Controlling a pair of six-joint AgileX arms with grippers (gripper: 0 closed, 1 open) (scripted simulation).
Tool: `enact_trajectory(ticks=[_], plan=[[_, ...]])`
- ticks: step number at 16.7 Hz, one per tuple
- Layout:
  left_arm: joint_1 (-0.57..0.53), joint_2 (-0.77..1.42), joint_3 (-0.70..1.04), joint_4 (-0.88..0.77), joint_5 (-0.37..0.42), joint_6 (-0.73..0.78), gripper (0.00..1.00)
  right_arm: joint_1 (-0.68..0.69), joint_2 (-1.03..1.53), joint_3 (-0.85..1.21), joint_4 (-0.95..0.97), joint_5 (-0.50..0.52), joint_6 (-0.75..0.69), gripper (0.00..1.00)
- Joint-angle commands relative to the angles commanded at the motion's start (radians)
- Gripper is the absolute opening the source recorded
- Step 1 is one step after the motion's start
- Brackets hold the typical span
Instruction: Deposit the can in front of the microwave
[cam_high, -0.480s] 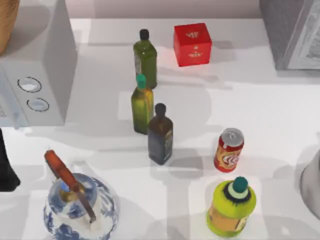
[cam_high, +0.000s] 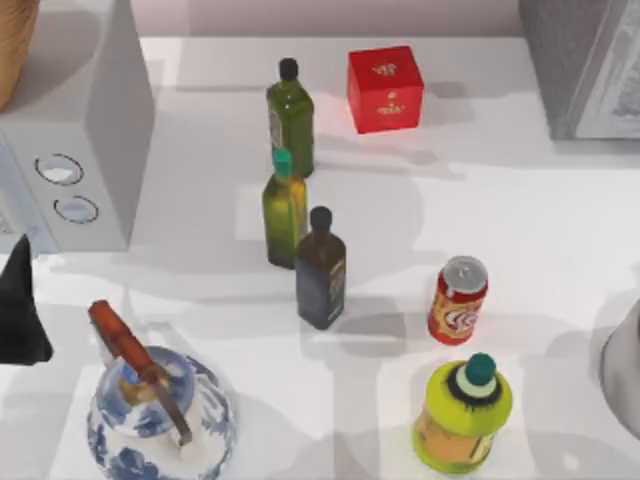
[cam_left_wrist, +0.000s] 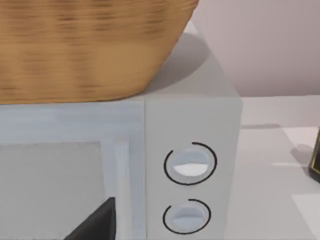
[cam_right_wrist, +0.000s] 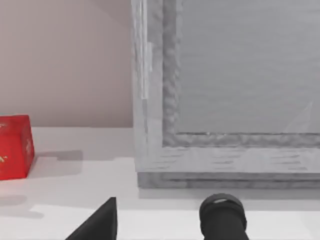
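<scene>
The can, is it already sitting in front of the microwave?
No. In the top view the can stands right of centre beside the yellow-green jar, far from the microwave at the left.

A: The can (cam_high: 458, 300) is red with a silver top and a white-and-yellow round logo. Beside it, the jar (cam_high: 462, 415) is yellow-green with a teal cap and an orange label.

B: And the microwave (cam_high: 85, 130)?

A: Light grey, with two white dials ringed in black. The basket (cam_left_wrist: 90, 45) on it is tan, with a woven pattern.

B: What about the bottles left of the can?

A: One dark brown bottle (cam_high: 321, 270) with a black cap, one olive bottle (cam_high: 284, 210) with a teal cap, one green bottle (cam_high: 290, 118) with a black cap. The cube box (cam_high: 385, 88) behind them is red with gold marks.

B: The teapot (cam_high: 158, 410)?

A: White with a blue floral pattern and a red-brown handle. The surface (cam_high: 520, 200) is white.
</scene>
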Motion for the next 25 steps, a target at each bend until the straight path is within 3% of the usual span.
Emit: enact_trajectory(ticks=[5,17,21,25], plan=[[-0.178,0.45,0.451,-0.273,-0.001,-0.02,1.0,0.0,0.0,0.0,0.0,0.0,0.0,1.0],[-0.653,1.842,1.746,-1.054,0.011,-0.083,1.0,0.0,0.0,0.0,0.0,0.0,0.0,1.0],[-0.761,2.111,2.034,-1.207,0.002,-0.093,1.0,0.0,0.0,0.0,0.0,0.0,0.0,1.0],[-0.815,2.229,2.168,-1.276,-0.009,-0.097,1.0,0.0,0.0,0.0,0.0,0.0,0.0,1.0]])
